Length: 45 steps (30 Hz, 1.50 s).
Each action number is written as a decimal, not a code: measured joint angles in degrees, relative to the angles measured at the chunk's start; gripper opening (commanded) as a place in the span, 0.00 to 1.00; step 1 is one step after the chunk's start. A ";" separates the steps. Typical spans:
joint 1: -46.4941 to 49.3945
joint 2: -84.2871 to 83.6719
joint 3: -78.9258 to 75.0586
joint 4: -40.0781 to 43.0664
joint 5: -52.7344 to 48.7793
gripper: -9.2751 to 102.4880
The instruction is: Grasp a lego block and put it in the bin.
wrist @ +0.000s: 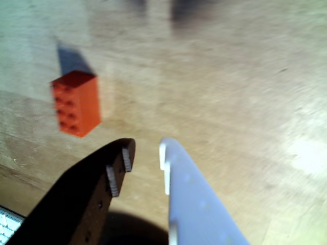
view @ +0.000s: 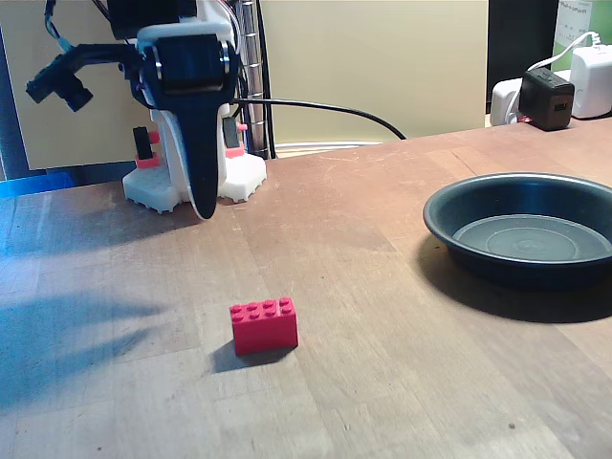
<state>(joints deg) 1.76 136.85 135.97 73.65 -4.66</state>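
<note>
A small bright red lego block (view: 263, 325) lies on the wooden table, front and centre in the fixed view, studs up. In the wrist view the lego block (wrist: 76, 102) sits ahead and to the left of my fingers. My gripper (wrist: 145, 150) hangs above the table, its black and white fingers a little apart and nothing between them. In the fixed view my gripper (view: 203, 208) points down, well behind the block and slightly left of it. The bin (view: 497, 270), a shallow round dark pan, rests at the right and holds nothing.
The white robot base (view: 244, 177) with red-pink parts stands at the back left. A black cable (view: 335, 107) runs behind the table. Black and white power adapters (view: 550, 96) sit at the back right. Bare wood lies between block and bin.
</note>
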 measured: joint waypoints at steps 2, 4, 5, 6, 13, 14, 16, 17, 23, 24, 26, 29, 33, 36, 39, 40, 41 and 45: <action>0.00 -4.48 -2.90 0.00 -0.09 0.09; -0.97 -8.96 -6.33 0.00 -0.09 0.09; -1.93 -11.07 -8.00 0.00 -0.09 0.09; -3.16 -13.01 -9.49 0.00 -0.09 0.09; -7.12 -23.99 -17.40 0.00 0.44 0.09; -7.56 -24.96 -18.28 0.00 0.35 0.09; -7.65 -26.72 -19.69 -0.09 0.35 0.09; -7.56 -27.42 -20.21 -0.09 0.35 0.10; -8.09 -32.87 -25.75 -0.18 0.26 0.23; -8.09 -33.93 -26.63 -0.18 0.26 0.23; -8.09 -36.39 -28.30 -0.18 0.26 0.25; -7.73 -39.20 -30.59 -0.18 0.26 0.25; -7.12 -41.92 -32.43 -0.26 0.26 0.25; -6.50 -43.86 -32.61 -0.26 0.26 0.25; -5.19 -45.79 -32.61 -0.26 0.26 0.25; -5.10 -46.32 -32.61 -0.26 0.26 0.25; -5.01 -46.41 -32.61 -0.26 0.26 0.25; -5.63 -47.20 -32.70 -0.26 0.26 0.24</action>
<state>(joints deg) -3.87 89.65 103.27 73.39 -4.39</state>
